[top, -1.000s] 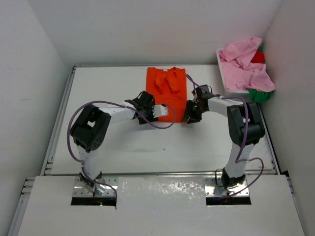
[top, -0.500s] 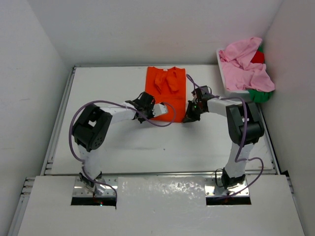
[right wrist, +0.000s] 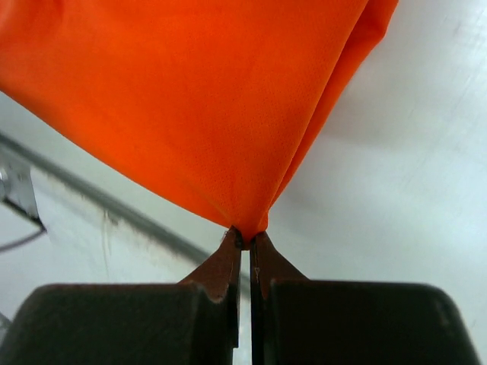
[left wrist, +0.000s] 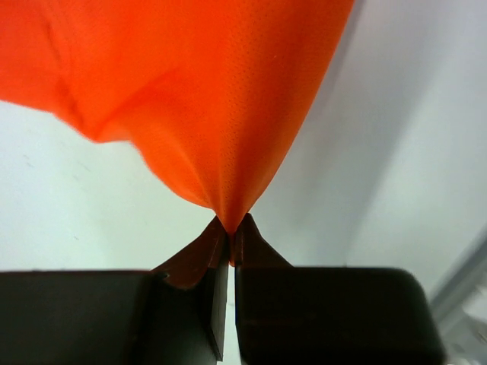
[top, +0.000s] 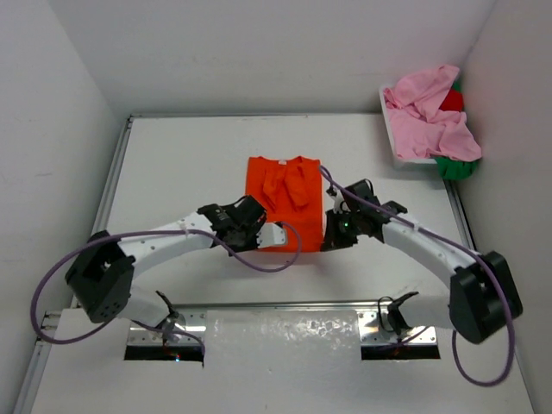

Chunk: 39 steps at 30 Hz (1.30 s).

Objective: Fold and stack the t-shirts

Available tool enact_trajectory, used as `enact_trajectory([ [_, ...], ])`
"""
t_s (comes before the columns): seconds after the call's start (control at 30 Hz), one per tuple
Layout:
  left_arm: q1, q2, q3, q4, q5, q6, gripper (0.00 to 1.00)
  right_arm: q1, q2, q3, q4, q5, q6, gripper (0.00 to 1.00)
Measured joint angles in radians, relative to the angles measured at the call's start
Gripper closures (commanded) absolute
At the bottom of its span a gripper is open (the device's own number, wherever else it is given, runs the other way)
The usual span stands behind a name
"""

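Observation:
The orange t-shirt [top: 283, 191] lies partly folded in the middle of the table, sleeves folded in. My left gripper [top: 255, 238] is shut on its near left corner; the left wrist view shows the orange cloth [left wrist: 190, 99] pinched between the fingertips. My right gripper [top: 331, 235] is shut on its near right corner, with the cloth [right wrist: 198, 114] rising from the closed tips. The pink t-shirt [top: 431, 116] is heaped in the basket at the back right, with the red t-shirt [top: 451, 100] and the green t-shirt [top: 455, 166] partly hidden under it.
A white mesh basket [top: 398, 153] stands at the back right against the wall. White walls close the table at the back and both sides. The arm bases sit at the near edge.
Both grippers have pulled the orange shirt's near edge towards the arm bases, and the whole shirt has slid nearer. Both arms have spread out wider and risen higher over the table.

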Motion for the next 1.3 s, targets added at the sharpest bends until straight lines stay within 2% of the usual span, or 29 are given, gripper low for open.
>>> enact_trajectory([
  [0.2, -0.037, -0.156, 0.06, -0.215, 0.074, -0.068, 1.0, 0.106, -0.212, -0.015, -0.154, 0.004, 0.016, 1.0],
  [0.37, -0.026, -0.18, 0.214, -0.318, 0.157, -0.104, 1.0, 0.112, -0.256, 0.11, -0.286, 0.015, 0.028, 1.0],
  [0.5, 0.069, -0.125, 0.319, -0.362, 0.235, -0.114, 1.0, 0.102, -0.189, 0.253, -0.324, 0.039, 0.019, 1.0],
  [0.7, 0.245, 0.048, 0.425, -0.338, 0.301, -0.127, 1.0, -0.021, -0.05, 0.275, -0.264, 0.035, 0.01, 1.0],
  [0.87, 0.278, 0.157, 0.49, -0.315, 0.322, -0.144, 1.0, -0.091, 0.05, 0.28, -0.193, 0.026, 0.008, 1.0],
  [1.13, 0.318, 0.285, 0.65, -0.249, 0.318, -0.195, 1.0, -0.126, 0.132, 0.303, -0.105, 0.032, 0.009, 1.0],
  [1.3, 0.319, 0.349, 0.681, -0.198, 0.319, -0.231, 1.0, -0.166, 0.174, 0.319, -0.068, 0.043, 0.012, 1.0],
])
